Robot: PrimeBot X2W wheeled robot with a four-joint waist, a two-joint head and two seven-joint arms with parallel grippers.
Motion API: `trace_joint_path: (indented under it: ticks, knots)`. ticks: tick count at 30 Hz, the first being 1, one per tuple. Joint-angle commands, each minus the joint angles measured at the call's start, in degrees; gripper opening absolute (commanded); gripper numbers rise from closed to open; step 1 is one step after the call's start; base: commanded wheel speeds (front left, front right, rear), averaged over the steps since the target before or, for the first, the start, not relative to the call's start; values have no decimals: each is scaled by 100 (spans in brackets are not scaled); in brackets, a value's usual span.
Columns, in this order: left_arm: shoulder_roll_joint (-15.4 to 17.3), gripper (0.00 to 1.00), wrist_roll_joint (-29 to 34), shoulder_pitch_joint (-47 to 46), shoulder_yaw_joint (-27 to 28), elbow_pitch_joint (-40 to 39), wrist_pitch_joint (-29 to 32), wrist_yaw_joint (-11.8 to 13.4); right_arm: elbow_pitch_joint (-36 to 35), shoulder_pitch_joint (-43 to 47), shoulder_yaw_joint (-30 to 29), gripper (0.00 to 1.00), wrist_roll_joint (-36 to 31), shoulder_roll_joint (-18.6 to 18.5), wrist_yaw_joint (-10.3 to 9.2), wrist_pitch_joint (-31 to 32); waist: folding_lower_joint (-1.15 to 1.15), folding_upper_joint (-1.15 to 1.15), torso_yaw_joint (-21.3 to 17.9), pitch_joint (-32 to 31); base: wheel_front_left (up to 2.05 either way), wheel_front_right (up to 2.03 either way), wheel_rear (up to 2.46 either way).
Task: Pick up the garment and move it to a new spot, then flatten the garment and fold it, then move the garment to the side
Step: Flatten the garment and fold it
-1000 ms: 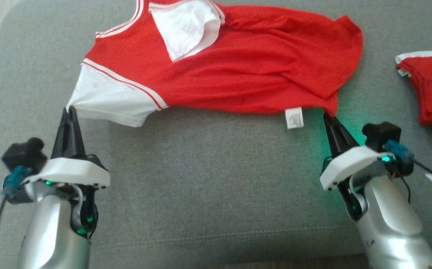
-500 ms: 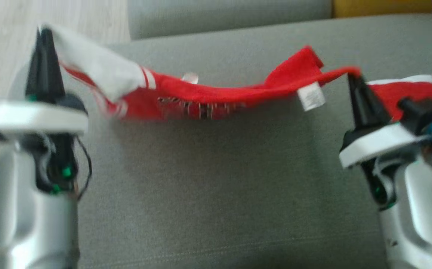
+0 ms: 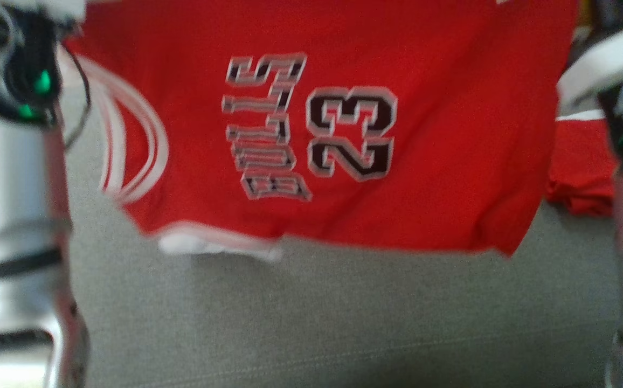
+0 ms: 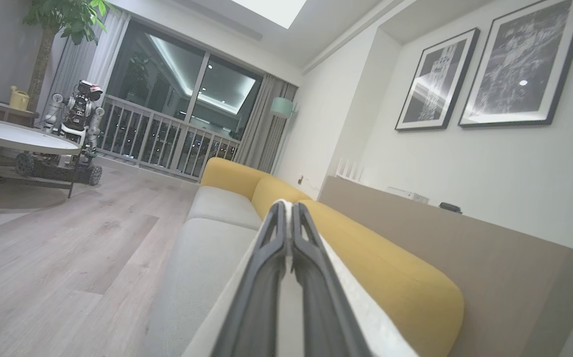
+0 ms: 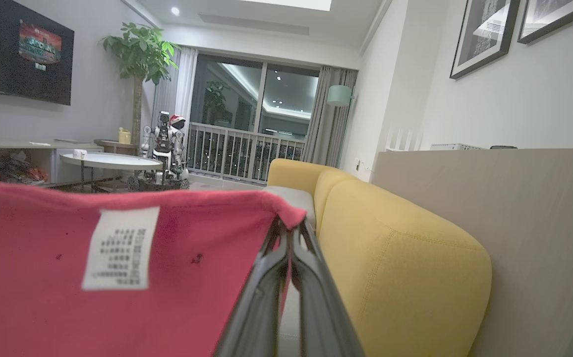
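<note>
Holding shirt (image 3: 451, 161) over sofa (image 3: 344, 323), pinched tight in left gripper (image 4: 287, 207) and right gripper (image 5: 289, 227), partly hiding red pile (image 3: 581, 167) there

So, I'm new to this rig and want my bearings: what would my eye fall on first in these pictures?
The red basketball jersey with a black 23, hanging spread across the head view above the grey sofa cushion. Next, the right gripper shut on its red corner beside a white care label, with a yellow sofa back behind.
</note>
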Motion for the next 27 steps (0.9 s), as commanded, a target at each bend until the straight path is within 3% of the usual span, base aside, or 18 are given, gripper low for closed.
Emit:
trace_joint_path:
  ticks: [1,4,7,11,16,20,25,27]
  knots:
    - [288,0,74,-504,80,-86,37,0,-77,-446,60,0,-33,-26,-2,82,0,0,15,200,0,0,0]
    - [341,0,124,-1220,24,437,56,-31,442,-1169,95,0,-16,-94,-2,246,0,0,-1,604,0,0,0]
    - [423,0,147,-1989,15,837,-294,-270,917,-1975,111,0,-159,-99,-2,52,0,0,-75,1158,0,0,0]
    - [603,0,408,-3000,-27,1354,-1183,-489,1531,-3001,-135,0,-590,46,-2,-775,0,0,-156,1945,0,0,0]
    - [571,0,547,-3864,-113,1707,-2215,-749,2186,-3895,-554,0,-1194,156,-2,-1827,0,0,-43,2783,0,0,0]
    - [445,0,448,-3547,-153,1598,-2307,-869,2640,-3915,-557,0,-1416,234,-2,-2044,0,0,127,3166,0,0,0]
    - [309,0,208,-2471,-324,1033,-2311,-891,3092,-3532,-564,0,-1407,177,-2,-2088,0,0,278,3239,0,0,0]
    - [287,0,-154,-1422,-467,610,-2312,-893,3236,-2998,-581,0,-1212,156,-2,-2092,0,0,363,3078,0,0,0]
